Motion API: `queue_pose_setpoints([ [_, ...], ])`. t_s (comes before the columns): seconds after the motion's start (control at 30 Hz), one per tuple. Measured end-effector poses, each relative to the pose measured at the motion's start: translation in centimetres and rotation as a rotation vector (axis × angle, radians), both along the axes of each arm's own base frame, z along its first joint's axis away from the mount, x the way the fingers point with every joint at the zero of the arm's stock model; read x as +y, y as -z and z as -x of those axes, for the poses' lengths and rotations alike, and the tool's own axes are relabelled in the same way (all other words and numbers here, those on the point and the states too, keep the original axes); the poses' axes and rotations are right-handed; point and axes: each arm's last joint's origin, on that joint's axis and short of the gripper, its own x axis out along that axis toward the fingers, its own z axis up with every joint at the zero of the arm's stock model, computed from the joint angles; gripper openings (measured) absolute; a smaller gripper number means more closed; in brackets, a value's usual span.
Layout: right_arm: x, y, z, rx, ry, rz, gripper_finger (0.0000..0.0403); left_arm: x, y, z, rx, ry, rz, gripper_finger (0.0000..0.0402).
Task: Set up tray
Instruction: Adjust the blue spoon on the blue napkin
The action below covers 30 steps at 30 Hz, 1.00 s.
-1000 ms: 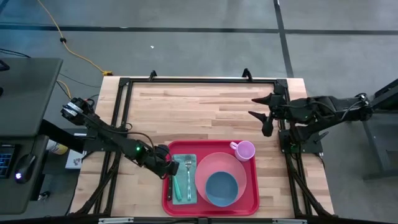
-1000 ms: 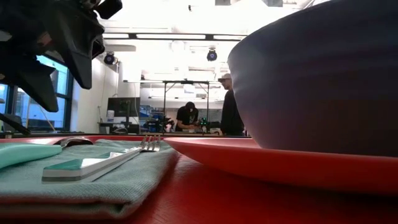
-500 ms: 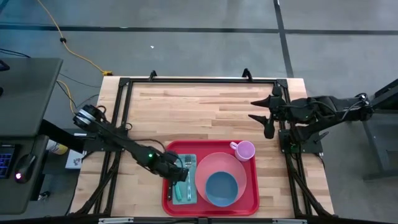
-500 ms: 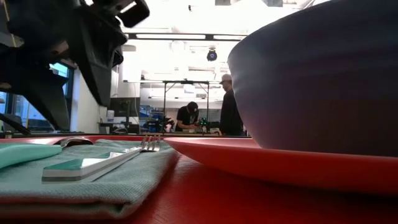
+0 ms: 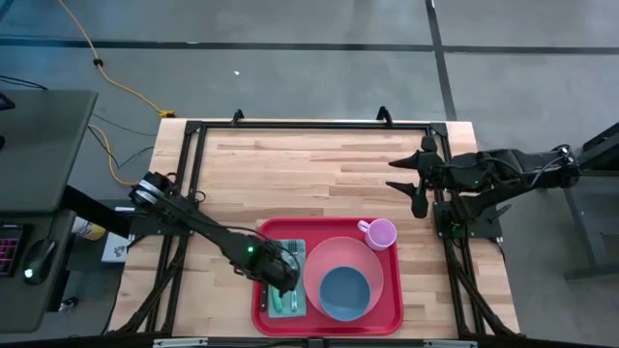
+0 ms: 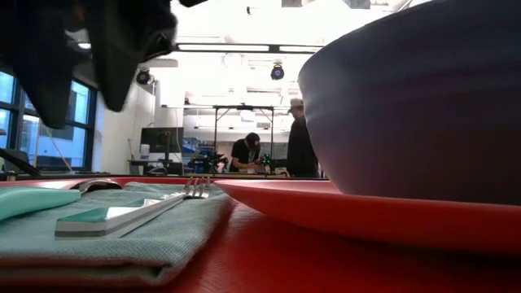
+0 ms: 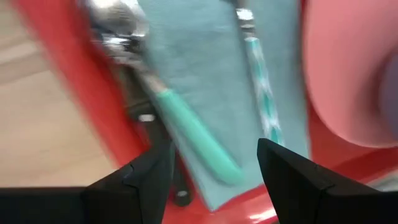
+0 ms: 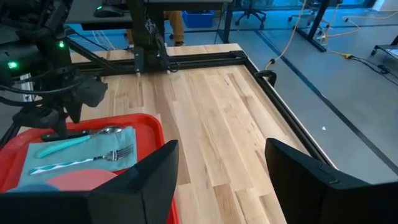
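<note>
Glossy red plastic tray [image 5: 329, 314], rounded corners, sat at table's near edge. Left gripper [image 5: 283, 278] hovered above tray's folded teal cloth napkin [image 5: 287, 290], jaws wide, empty. Right gripper [image 5: 411, 184] waited beyond tray, spread.

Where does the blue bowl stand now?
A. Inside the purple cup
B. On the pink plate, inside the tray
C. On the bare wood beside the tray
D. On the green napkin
B: the high view shows the bowl on the plate, which lies in the tray.
</note>
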Motion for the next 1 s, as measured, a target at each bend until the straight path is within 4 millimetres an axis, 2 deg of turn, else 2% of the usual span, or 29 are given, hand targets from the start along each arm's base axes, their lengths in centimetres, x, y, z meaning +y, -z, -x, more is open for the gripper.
queue_pose_setpoints([
  [0.17, 0.0, 0.0, 0.0, 0.002, -0.005, 0.002, 0.0218, -0.4, 0.3, -0.8, 0.001, -0.01, 0.005, 0.0262],
  [0.23, 0.0, 0.0, 0.0, 0.004, -0.01, 0.013, 0.0218, -1.1, 0.7, -1.9, -0.043, -0.009, 0.032, 0.0262],
  [0.3, 0.0, 0.0, 0.0, 0.005, -0.013, 0.018, 0.0218, -1.1, 1.5, -1.9, 0.002, -0.004, 0.03, 0.0262],
  [0.37, 0.0, 0.0, 0.1, 0.004, -0.013, 0.018, 0.0218, -1.8, 2.1, -2.9, -0.027, -0.004, 0.058, 0.0262],
  [0.47, 0.0, 0.0, 0.2, 0.004, -0.023, 0.018, 0.0218, -1.8, 2.9, -2.8, 0.038, -0.001, 0.042, 0.0262],
  [0.53, 0.0, 0.0, 0.2, 0.008, -0.029, 0.016, 0.0218, -2.3, 2.6, -3.5, 0.003, 0.003, 0.066, 0.0262],
  [0.6, 0.0, -0.1, 0.3, 0.002, -0.03, 0.022, 0.0218, -1.9, 2.5, -2.8, 0.086, 0.001, 0.027, 0.0262],
  [0.67, 0.1, 0.0, 0.3, 0.009, -0.038, 0.029, 0.0218, -2.1, 2.1, -3.3, 0.055, 0.002, 0.044, 0.0262],
  [0.77, 0.0, -0.1, 0.4, 0.008, -0.037, 0.034, 0.0218, -1.7, 1.6, -2.4, 0.151, 0.0, 0.001, 0.0262],
  [0.87, 0.1, -0.1, 0.4, 0.009, -0.038, 0.034, 0.0218, -1.8, 0.8, -2.5, 0.16, 0.003, 0.008, 0.0262],
  [1.0, 0.1, -0.1, 0.4, 0.009, -0.038, 0.033, 0.0218, -1.8, 0.9, -2.4, 0.172, 0.005, 0.01, 0.0262],
])
